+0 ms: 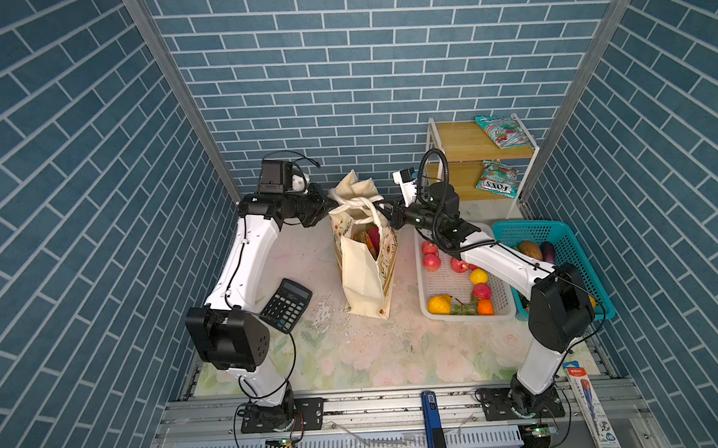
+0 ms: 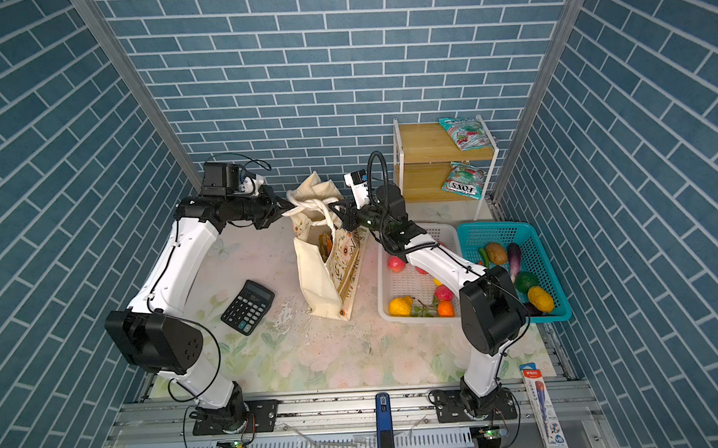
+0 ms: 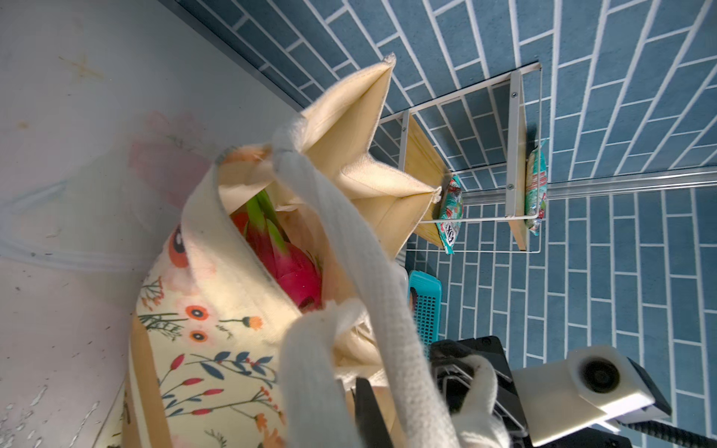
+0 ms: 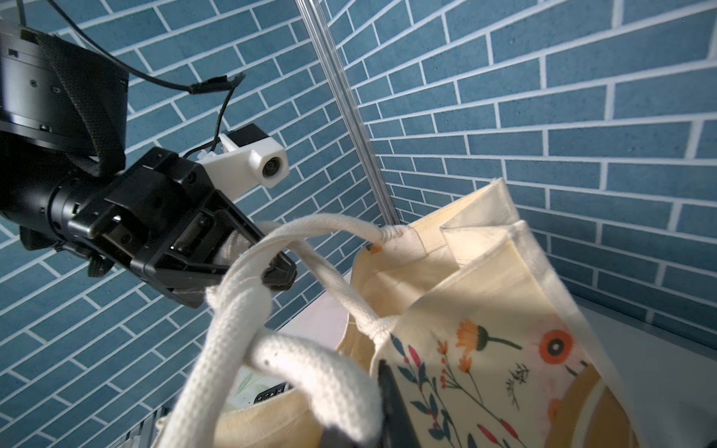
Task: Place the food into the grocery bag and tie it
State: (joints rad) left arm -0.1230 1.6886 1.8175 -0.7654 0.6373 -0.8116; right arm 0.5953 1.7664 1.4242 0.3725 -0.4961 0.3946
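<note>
Counter [image 1: 355, 358] with the faded flower print lies under everything. At its back right corner stands the wooden shelf [image 1: 462, 145], with two snack packets [image 1: 503, 131], one on each level. In front of the shelf are the teal basket [image 1: 528, 226], holding vegetables, and just beside it the white basket [image 1: 447, 277], holding red, yellow and orange round fruits [image 1: 431, 262].

Near the middle of the counter the grocery bag [image 1: 361, 275] stands upright, mouth gaping, between my two arms. The black calculator [image 1: 287, 305] lies to its left, apart from it.

Over the bag's mouth the thick cream rope handles [image 1: 358, 202] cross and wrap around each other. My left claw [image 1: 328, 205] is clamped on the rope from the left; the right wrist view shows the cord pinched in its jaws. My right claw [image 1: 384, 210] is closed on the rope from the right, with a loop bunched in it. Both claws are level with the bag's top edge.

Inside the bag sits the magenta dragon fruit [image 3: 295, 267], green tips up.
</note>
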